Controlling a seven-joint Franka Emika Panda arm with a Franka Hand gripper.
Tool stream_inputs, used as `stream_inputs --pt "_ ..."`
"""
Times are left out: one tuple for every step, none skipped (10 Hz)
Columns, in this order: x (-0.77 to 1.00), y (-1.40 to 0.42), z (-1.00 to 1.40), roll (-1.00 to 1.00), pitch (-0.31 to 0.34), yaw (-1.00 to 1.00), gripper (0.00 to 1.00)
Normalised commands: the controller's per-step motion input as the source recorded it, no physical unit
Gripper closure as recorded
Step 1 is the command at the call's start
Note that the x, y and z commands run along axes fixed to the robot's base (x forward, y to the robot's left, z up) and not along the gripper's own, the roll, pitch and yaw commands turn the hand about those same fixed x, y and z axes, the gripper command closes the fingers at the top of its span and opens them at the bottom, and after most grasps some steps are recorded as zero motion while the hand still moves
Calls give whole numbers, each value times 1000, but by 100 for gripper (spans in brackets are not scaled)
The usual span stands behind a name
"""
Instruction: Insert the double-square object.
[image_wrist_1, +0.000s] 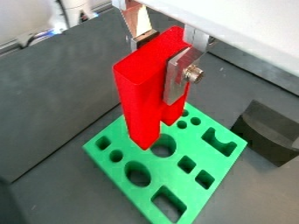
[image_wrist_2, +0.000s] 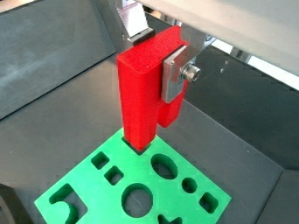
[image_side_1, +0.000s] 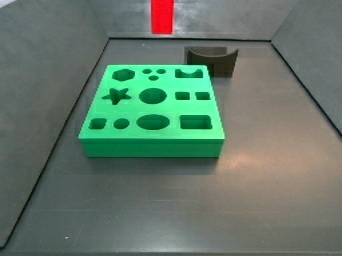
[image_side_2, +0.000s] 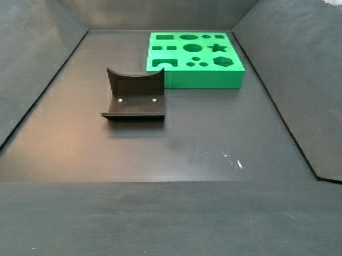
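My gripper (image_wrist_1: 173, 66) is clamped on the peg (image_wrist_1: 146, 87), one silver finger (image_wrist_1: 177, 77) flat against its side, and it hangs well above the green block (image_wrist_1: 163, 166). In a side view only the lower end of the peg (image_side_1: 162, 15) shows at the upper edge of the frame, so I am high over the floor (image_side_1: 174, 200).

Taking the block (image_side_1: 150, 108) from left to right below me, the holes on the left are a hexagon, a star and small rounds; in the middle, three small dots and two larger circles; on the right, a notched slot, two small squares and a large square. The two small squares fit two joined square bars. The peg (image_wrist_2: 140, 96) hangs upright with its lower end over the middle of the block (image_wrist_2: 128, 188), not yet over any hole.

To do this step well, I judge I should first aim for the matching holes, carry the peg across at this height, square its faces to the holes' edges, then come straight down slowly. A tilt or a small twist would likely catch the rim. The fixture (image_side_1: 211, 58) stands beyond the block's far right corner, well clear of my path.

I can read no brand, label or writing anywhere.
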Motion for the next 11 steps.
stream_inputs --pt "191 329 -1000 -13 0 -306 100" --pt "260 380 -1000 -19 14 -100 100" --pt "331 337 -989 -79 20 0 100" --pt "309 360 -880 -141 0 0 100" --pt "226 440 -929 -101 0 -20 100" --pt "363 343 -937 -63 50 -103 100" --pt "354 254 -834 -40 34 -174 100" --pt "260 289 -514 -1 86 -471 100" --pt "29 169 -254 0 129 -566 100" --pt "0 111 -200 20 99 -469 100" --pt "-9 94 -163 7 66 -374 100"
